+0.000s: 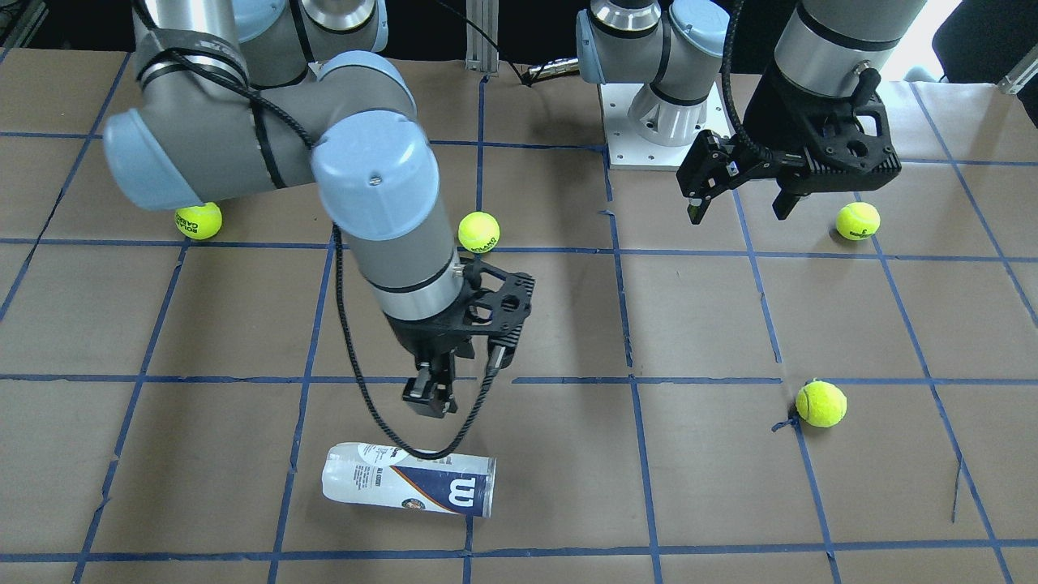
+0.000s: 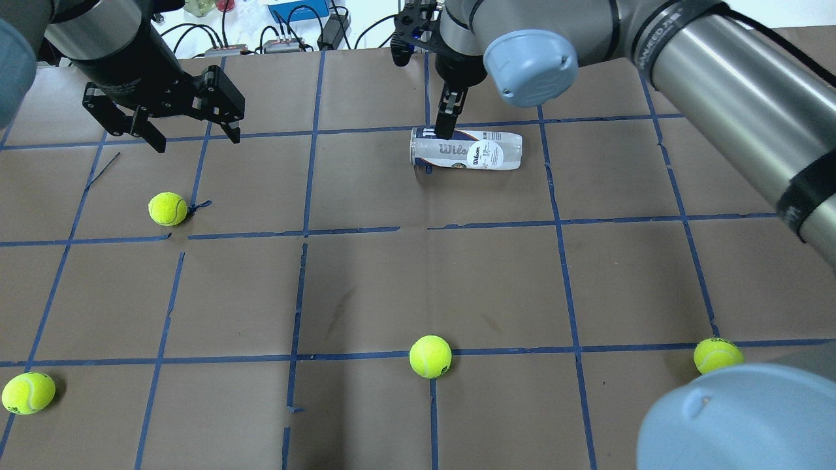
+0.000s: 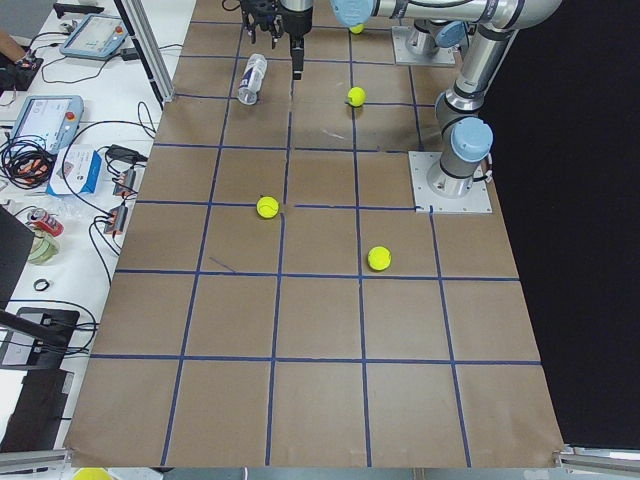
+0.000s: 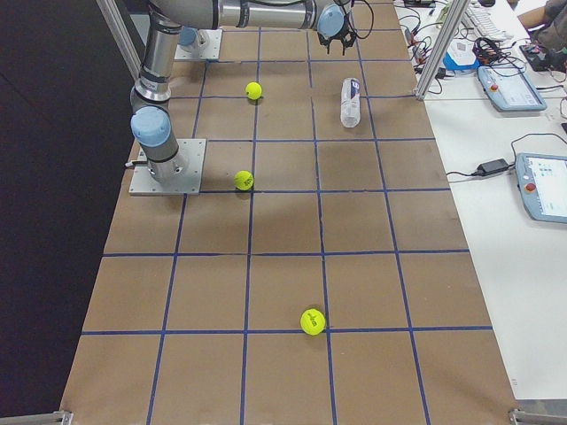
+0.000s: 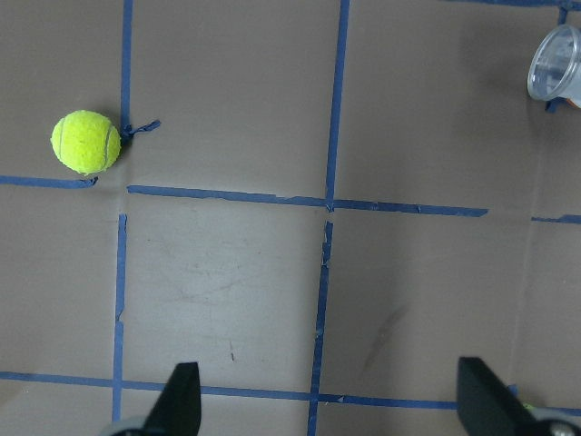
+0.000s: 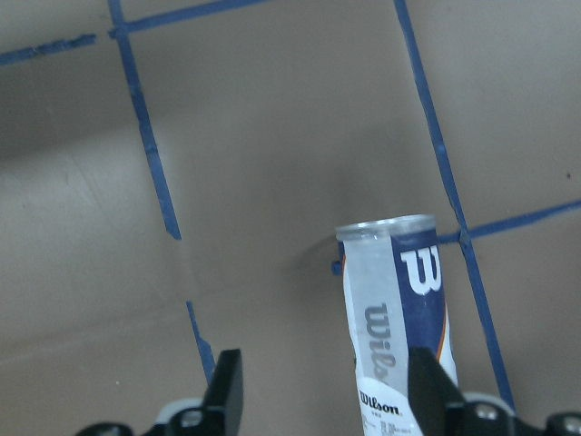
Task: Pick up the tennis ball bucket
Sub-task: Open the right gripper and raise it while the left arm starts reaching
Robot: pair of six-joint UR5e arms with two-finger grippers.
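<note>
The tennis ball bucket [image 1: 409, 480] is a clear tube with a white and navy Wilson label. It lies on its side on the brown table, far from the robot's base, and also shows in the overhead view [image 2: 467, 150] and the right wrist view [image 6: 395, 318]. My right gripper [image 1: 430, 401] points down well above the tube, near its rimmed end [image 2: 446, 127]. It is open and not touching the tube [image 6: 327, 395]. My left gripper [image 2: 196, 137] is open and empty, hovering well off to the side [image 1: 739, 212].
Several yellow-green tennis balls lie loose: one below my left gripper [image 2: 168, 209], one mid-table near the robot [image 2: 430, 356], one at near right [image 2: 717, 354], one at near left [image 2: 27, 393]. Blue tape lines grid the table. Cables and devices lie beyond the far edge.
</note>
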